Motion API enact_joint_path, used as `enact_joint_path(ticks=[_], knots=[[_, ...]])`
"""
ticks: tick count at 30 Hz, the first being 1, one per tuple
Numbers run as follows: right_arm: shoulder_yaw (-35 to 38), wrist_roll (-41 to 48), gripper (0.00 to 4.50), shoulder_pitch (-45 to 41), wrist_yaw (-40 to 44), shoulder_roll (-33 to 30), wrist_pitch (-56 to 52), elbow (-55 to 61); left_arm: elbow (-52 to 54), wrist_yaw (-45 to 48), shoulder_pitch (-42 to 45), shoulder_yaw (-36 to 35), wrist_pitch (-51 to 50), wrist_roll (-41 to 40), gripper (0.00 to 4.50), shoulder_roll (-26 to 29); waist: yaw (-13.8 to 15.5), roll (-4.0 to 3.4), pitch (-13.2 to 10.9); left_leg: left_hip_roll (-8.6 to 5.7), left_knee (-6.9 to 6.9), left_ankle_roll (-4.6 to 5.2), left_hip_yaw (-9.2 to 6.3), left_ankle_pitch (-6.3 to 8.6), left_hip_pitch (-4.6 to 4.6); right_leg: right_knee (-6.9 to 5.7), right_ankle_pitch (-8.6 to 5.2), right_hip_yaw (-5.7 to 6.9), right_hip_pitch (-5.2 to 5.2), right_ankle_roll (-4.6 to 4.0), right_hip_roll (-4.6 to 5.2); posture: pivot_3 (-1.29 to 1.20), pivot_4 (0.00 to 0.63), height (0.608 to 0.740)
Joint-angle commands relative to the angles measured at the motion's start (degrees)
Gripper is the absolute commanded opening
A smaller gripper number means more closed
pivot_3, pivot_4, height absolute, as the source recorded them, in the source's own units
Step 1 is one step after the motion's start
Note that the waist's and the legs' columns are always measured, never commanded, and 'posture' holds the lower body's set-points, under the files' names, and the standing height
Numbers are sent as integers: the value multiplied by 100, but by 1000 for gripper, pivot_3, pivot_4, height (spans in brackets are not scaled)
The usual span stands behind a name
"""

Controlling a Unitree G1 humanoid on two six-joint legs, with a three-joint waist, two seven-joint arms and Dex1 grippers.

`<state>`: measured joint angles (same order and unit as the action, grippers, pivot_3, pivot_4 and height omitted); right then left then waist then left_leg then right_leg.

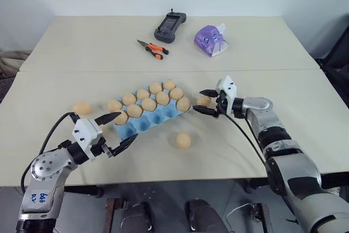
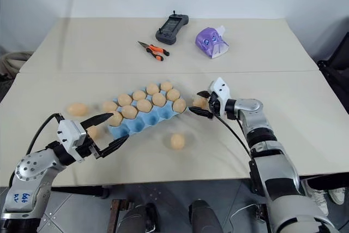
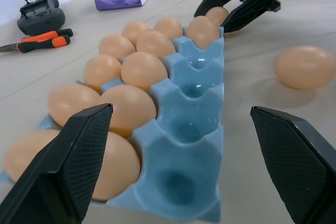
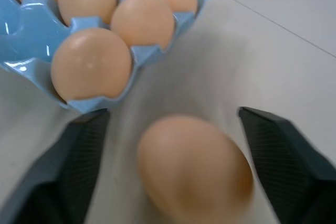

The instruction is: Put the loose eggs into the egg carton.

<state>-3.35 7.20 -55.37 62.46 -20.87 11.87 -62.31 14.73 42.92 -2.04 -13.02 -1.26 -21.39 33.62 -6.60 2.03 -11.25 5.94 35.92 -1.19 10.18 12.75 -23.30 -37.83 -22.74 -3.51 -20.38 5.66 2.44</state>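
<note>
The right claw [image 1: 209, 102], fingers apart, is straddling an egg [image 4: 194, 169] beside the carton [image 1: 150, 119]; next, closing gently. The left claw [image 1: 119, 130] is hanging open.

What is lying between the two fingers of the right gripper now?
A loose egg lies on the table between the fingers of the right gripper, beside the egg carton. The right wrist view shows it best, with gaps on both sides.

Light blue egg carton [image 1: 155, 119] sits angled and mostly filled; tan loose eggs [image 1: 184, 140] lie around it.
</note>
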Motion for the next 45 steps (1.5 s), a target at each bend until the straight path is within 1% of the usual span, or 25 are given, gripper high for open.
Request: enact_joint_path(ticks=[1, 2, 3, 4, 10, 14, 18, 21, 24, 26, 28, 30, 33, 34, 37, 41, 43, 45], knots=[[202, -4, 2499, -160, -56, -54, 245, -78, 234, -104, -10, -166, 33, -29, 4500, 23, 2, 0, 0, 0, 0, 0, 0, 0, 0, 0, 0, 0, 0, 0, 0, 0, 150, 740], [221, 12, 2218, -147, 2, -84, 247, -61, 235, -107, -24, -185, 32, -34, 4500, 36, 3, 0, 0, -1, 1, 0, -1, 0, 0, -1, 0, 0, 0, 0, 0, 0, 150, 740], [231, 9, 2064, -131, 31, -119, 260, -34, 238, -107, -44, -202, 28, -41, 4500, 45, 4, 0, 0, -1, 2, 0, -1, 0, 0, -1, 0, 0, 0, 0, 0, 0, 150, 740], [242, -4, 2007, -114, 38, -156, 271, 6, 239, -101, -70, -217, 32, -44, 4500, 54, 4, 0, 0, 0, 2, 0, -1, 0, 0, -1, 0, 0, 0, 0, 0, 0, 150, 740], [460, 311, 2007, -70, 405, -165, 45, 565, 148, -103, -100, -209, 91, -24, 4500, 54, -2, -3, -1, 3, 0, -1, -1, 1, 0, -1, 0, -1, -1, 0, 2, 0, 150, 740], [463, 835, 2007, -8, 481, 306, -857, 1921, 36, -58, -1, -175, 90, -30, 4500, 73, -25, -4, -2, 13, 0, -4, -1, 0, 0, -5, 0, -2, -3, 0, 0, 0, 150, 740], [-11, 830, 2007, 399, 119, 959, -1616, 3174, -238, 79, 45, -78, 64, -38, 4500, 66, -59, -4, -2, 31, -8, -13, -3, -2, 1, -8, -1, 1, -8, -3, -3, 0, 150, 740], [-269, 678, 2007, 652, -127, 1259, -1797, 3494, -316, 176, 110, -18, 66, -51, 4500, 55, -43, -4, -2, 30, -20, -17, -6, -4, -5, -4, -3, 7, -13, -5, 0, 0, 150, 740], [-486, 488, 2007, 749, -243, 1345, -1733, 3461, -255, 177, 130, -19, 2, -108, 4500, 39, 17, -4, -2, 15, -18, -11, -5, -5, -24, -2, -3, 11, -28, -5, 0, 0, 150, 740], [-500, 471, 2007, 781, -278, 1361, -1597, 3457, -128, 214, 51, -25, -40, -147, 4500, 58, 19, -3, -2, 7, -16, -5, -5, -5, -25, -1, -2, 11, -28, -3, 2, 0, 150, 740], [-447, 502, 2719, 789, -323, 1321, -1622, 3515, 5, 222, -27, -26, -101, -191, 4500, 57, 19, -3, -2, 6, -15, -4, -4, -5, -25, -2, -2, 11, -27, -2, 1, 0, 150, 740], [-363, 562, 3330, 809, -341, 1225, -1652, 3642, 112, 234, -71, 8, -164, -239, 4500, 38, 19, -3, -2, 7, -17, -5, -5, -5, -24, -2, -2, 11, -27, -3, 4, 0, 150, 740], [-226, 833, 4388, 1042, -157, 924, -1887, 4229, 244, 303, -107, 121, -218, -265, 4500, 18, 38, -3, -2, 7, -23, -10, -10, -7, -24, 0, -2, 14, -28, -4, 7, 0, 150, 740], [-184, 930, 4456, 1178, -91, 784, -1984, 4482, 274, 334, -98, 152, -226, -284, 4500, 11, 41, -3, -2, 7, -26, -11, -11, -6, -25, 3, -3, 14, -28, -5, 9, 0, 150, 740], [38, 1251, 4456, 1747, 101, 269, -2265, 5313, 265, 425, 0, 223, -285, -366, 4500, 7, 80, -3, -2, 7, -35, -10, -12, -6, -26, 15, -3, 14, -26, -4, 10, 0, 150, 740], [709, 1809, 4456, 2768, 110, -553, -2750, 6441, 186, 726, 210, 442, -334, -457, 4500, 44, 173, -3, -2, 0, -40, -10, -11, -2, -26, 31, -3, 12, -24, -5, 11, 0, 150, 740], [1267, 1952, 4456, 3659, 186, -1102, -2766, 6869, 34, 1079, 334, 656, -239, -347, 4500, 154, 207, -3, -2, -3, -43, -11, -12, -1, -25, 38, -3, 11, -20, -5, 12, 0, 150, 740], [1643, 2125, 4456, 4225, 147, -1372, -2800, 7128, -88, 1341, 389, 751, -176, -309, 4500, 245, 274, -3, -1, -10, -50, -10, -16, 0, -25, 50, -3, 14, -15, -5, 12, 0, 150, 740]])
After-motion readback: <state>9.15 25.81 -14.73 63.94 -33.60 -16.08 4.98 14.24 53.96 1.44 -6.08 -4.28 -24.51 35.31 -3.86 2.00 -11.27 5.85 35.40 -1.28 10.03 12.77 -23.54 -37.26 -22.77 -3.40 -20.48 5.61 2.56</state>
